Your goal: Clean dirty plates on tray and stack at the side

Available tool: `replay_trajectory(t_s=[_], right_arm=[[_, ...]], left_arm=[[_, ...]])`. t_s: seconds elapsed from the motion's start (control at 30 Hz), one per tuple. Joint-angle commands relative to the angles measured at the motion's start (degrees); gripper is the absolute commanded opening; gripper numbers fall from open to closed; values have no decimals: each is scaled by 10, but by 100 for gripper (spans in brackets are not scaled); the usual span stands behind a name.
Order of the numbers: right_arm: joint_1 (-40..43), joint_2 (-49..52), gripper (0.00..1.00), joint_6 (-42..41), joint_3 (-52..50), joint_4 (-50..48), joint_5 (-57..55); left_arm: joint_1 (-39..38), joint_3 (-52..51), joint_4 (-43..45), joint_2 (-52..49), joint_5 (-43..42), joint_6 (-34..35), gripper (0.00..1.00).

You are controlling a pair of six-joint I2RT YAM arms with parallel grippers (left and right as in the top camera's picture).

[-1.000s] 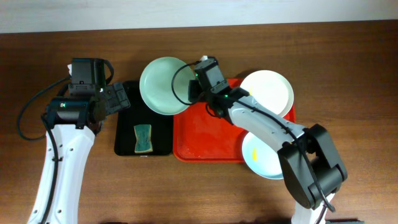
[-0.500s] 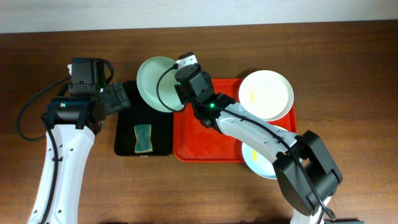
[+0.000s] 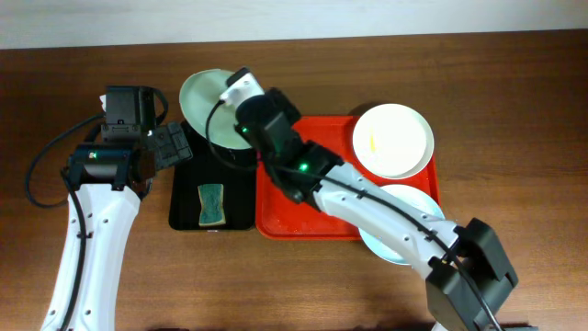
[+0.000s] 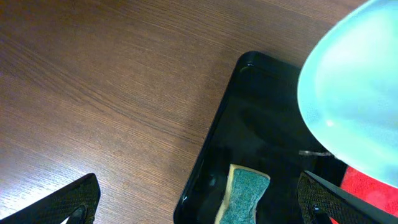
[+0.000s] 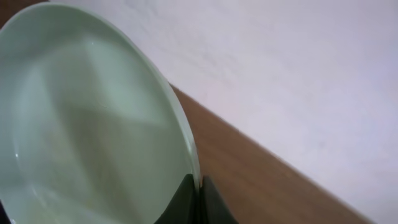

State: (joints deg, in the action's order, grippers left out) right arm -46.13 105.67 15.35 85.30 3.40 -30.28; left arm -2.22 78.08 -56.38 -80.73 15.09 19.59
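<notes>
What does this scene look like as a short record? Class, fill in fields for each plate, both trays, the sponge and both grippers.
green plate: lifted and tilted, pinched at its rim, over the far end of the black tray
white plate: far right corner of the red tray, yellow smear
blue plate: near right corner of the red tray, partly under the right arm
red tray: middle bare
black tray: holds the sponge
sponge: green, lying untouched
left gripper: open, empty
right gripper: shut on the green plate

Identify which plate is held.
The pale green plate, rim pinched between the fingers of the right gripper; the white and pale blue plates sit on the red tray.
</notes>
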Motion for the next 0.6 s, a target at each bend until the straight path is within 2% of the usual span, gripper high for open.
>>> replay_trajectory(t_s=[0.0, 0.27, 0.57], right_arm=[[-31, -19, 4, 101, 17, -33, -82], [-66, -19, 4, 222, 17, -106, -143], [-68, -19, 4, 224, 17, -114, -144]], left_arm=[[2, -2, 0, -1, 8, 10, 99], [2, -2, 1, -1, 8, 10, 99], [2, -2, 1, -1, 8, 10, 99]])
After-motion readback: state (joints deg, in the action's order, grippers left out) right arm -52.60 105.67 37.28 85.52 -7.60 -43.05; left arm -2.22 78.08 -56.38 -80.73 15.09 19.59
